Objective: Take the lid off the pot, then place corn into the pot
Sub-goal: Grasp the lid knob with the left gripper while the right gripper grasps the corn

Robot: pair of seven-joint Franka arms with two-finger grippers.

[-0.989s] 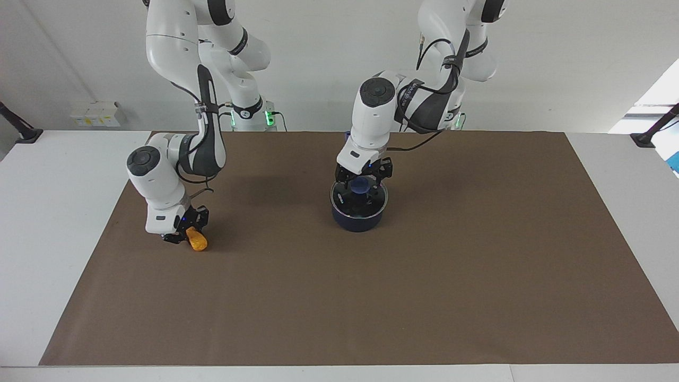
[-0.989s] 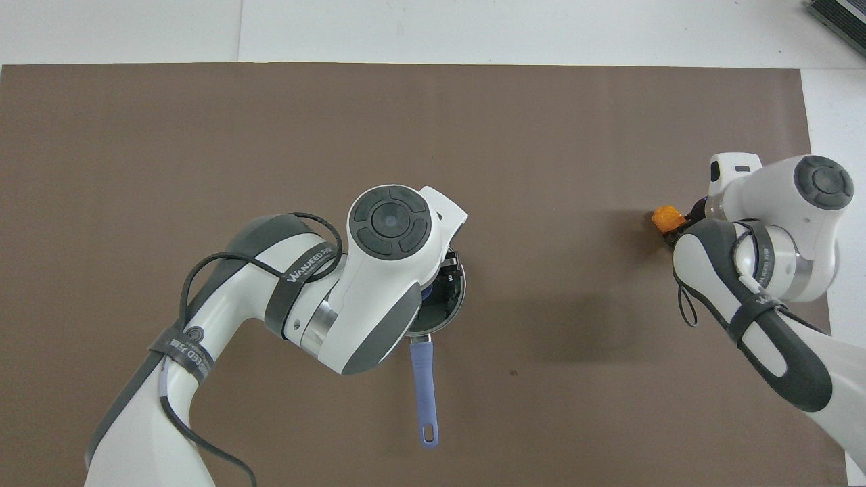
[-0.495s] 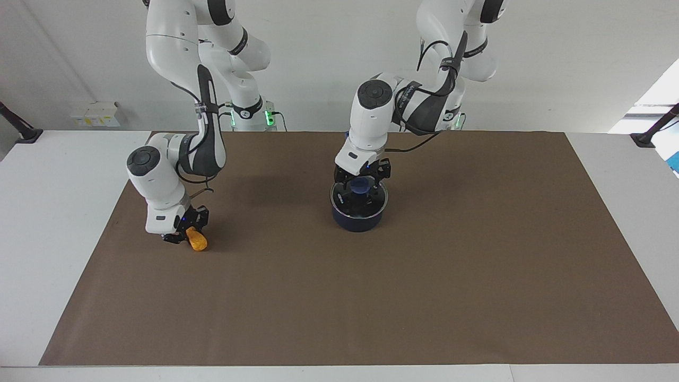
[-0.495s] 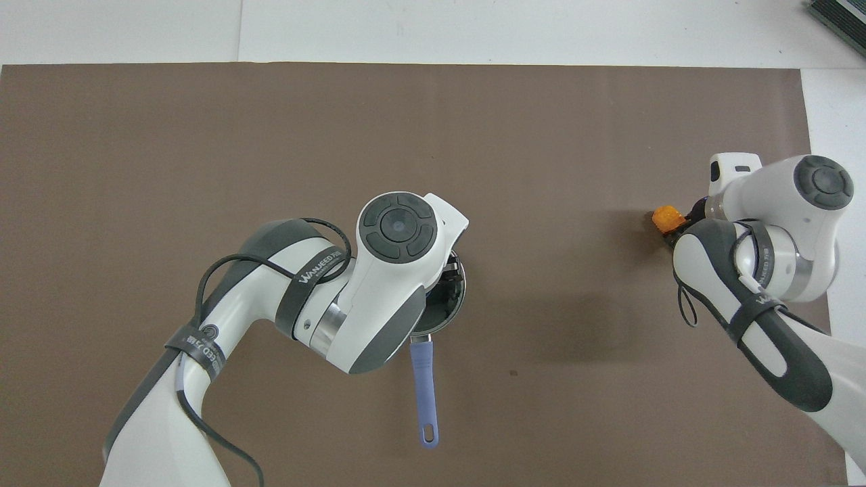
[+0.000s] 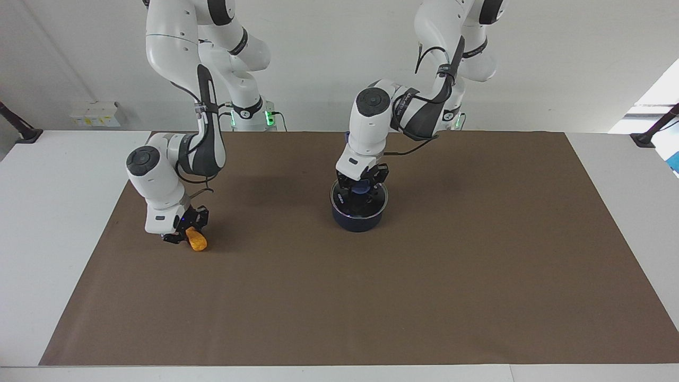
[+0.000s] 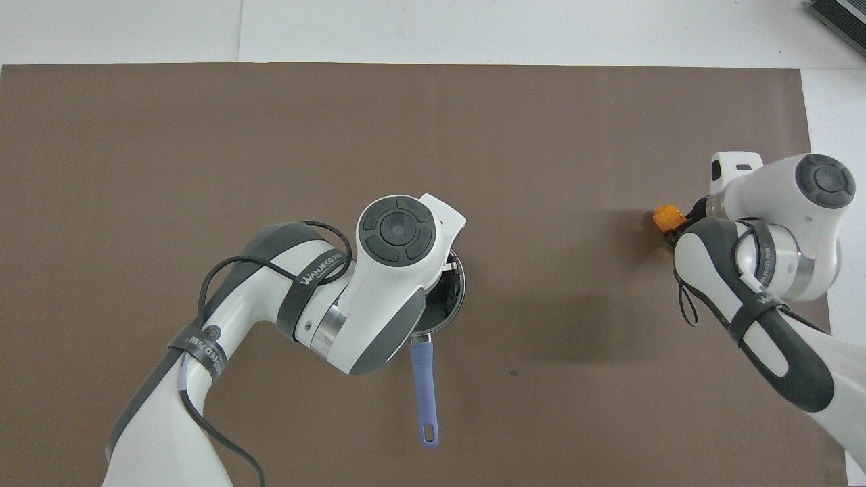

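Note:
The dark navy pot [image 5: 358, 218] stands mid-table with its glass lid [image 5: 372, 201] resting on it. My left gripper [image 5: 362, 185] is down on the lid, fingers closing around the blue knob at its centre. In the overhead view the left wrist covers most of the lid [image 6: 456, 297], and the pot's blue handle [image 6: 424, 385] points toward the robots. Toward the right arm's end of the table, my right gripper [image 5: 186, 236] is shut on the orange corn [image 5: 198, 242], low at the brown mat. One end of the corn [image 6: 665, 217] sticks out past the right wrist.
A brown mat [image 5: 424, 297] covers the table, with white table margins around it [image 5: 53, 212]. Apart from the pot and the corn, nothing lies on the mat.
My left gripper has begun closing from wide open around the lid's knob, and its wrist has shifted slightly. The lid stays on the pot. The right arm and corn have barely moved.

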